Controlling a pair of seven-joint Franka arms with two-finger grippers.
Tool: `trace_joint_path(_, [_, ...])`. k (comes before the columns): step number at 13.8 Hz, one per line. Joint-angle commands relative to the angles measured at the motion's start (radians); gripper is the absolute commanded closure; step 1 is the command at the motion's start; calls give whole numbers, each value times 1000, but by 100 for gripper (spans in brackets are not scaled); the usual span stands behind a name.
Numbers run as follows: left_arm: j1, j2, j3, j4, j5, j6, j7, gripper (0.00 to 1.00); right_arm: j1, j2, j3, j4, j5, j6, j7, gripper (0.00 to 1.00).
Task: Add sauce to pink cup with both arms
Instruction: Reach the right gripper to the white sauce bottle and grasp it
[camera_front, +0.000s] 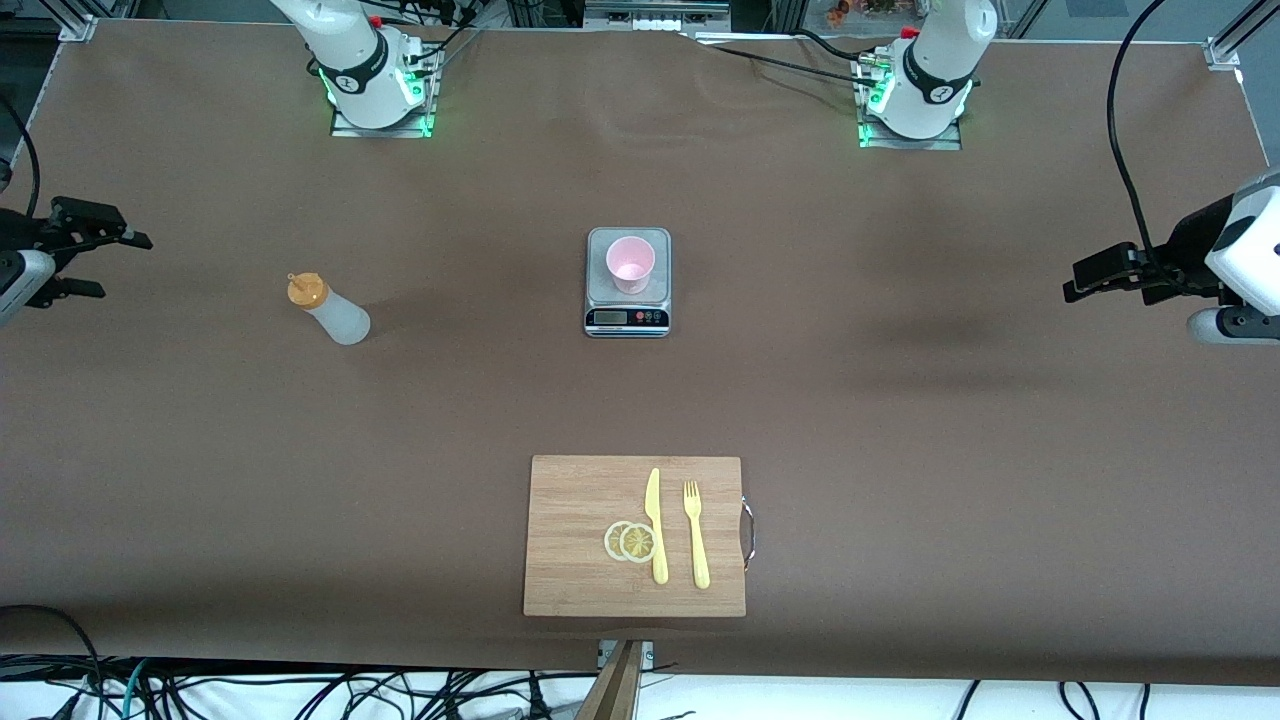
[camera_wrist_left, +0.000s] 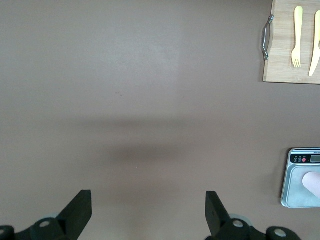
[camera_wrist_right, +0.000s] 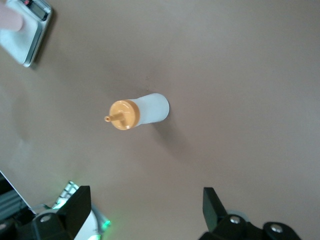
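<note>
Your left gripper (camera_front: 1072, 280) and right gripper (camera_front: 125, 262) hover at the brown bench's (camera_front: 900, 420) ends — fingers spread wide, holding nothing.

White jointed arms (camera_front: 355, 60), black joint rings, black cables, green-lit bases

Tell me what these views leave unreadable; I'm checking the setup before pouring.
- Scale display: too small to read, front view.
- Pink cup: cut off by the edge in both wrist views.
- Fill level of the sauce bottle: hidden by its cloudy wall.
</note>
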Motion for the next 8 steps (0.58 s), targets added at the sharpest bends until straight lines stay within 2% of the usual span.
trace_joint_path(1, [-2, 9, -6, 27, 25, -21, 18, 0, -60, 57, 11, -23, 95, 33, -179, 1])
trace_joint_path(6, [1, 9, -6, 27, 25, -21, 20, 0, -109, 143, 11, -88, 268, 33, -414, 1])
trace_joint_path(8, [2, 9, -6, 27, 24, -21, 20, 0, -121, 187, 11, -90, 317, 35, -577, 1])
